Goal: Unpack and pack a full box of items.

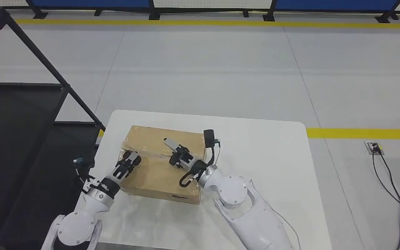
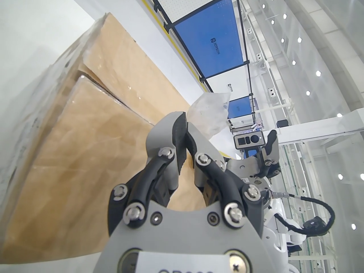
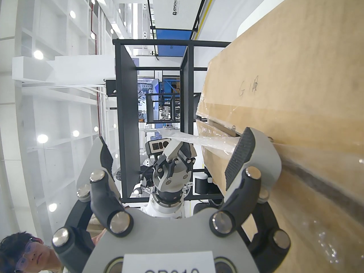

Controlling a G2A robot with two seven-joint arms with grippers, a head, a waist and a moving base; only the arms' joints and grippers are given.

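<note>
Box (image 1: 150,139), tape (image 3: 199,140) loose, on white table (image 1: 269,169) (grey floor (image 1: 206,62) beyond).

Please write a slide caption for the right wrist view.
Open right gripper at the taped cardboard box; farther off, the left gripper shut on a clear tape strip running from its seam.

Cardboard box (image 1: 164,161): one is sitting; white table (image 1: 269,162): one is bearing it; clear tape strip (image 3: 199,140): one is trailing off the box; grippers: two are hovering at the box top, left gripper (image 1: 130,159) and right gripper (image 1: 175,151); black frame (image 1: 50,69): one is standing beside the table; yellow floor lines: two are running, one far off (image 1: 187,23), one nearer (image 1: 353,133).
</note>
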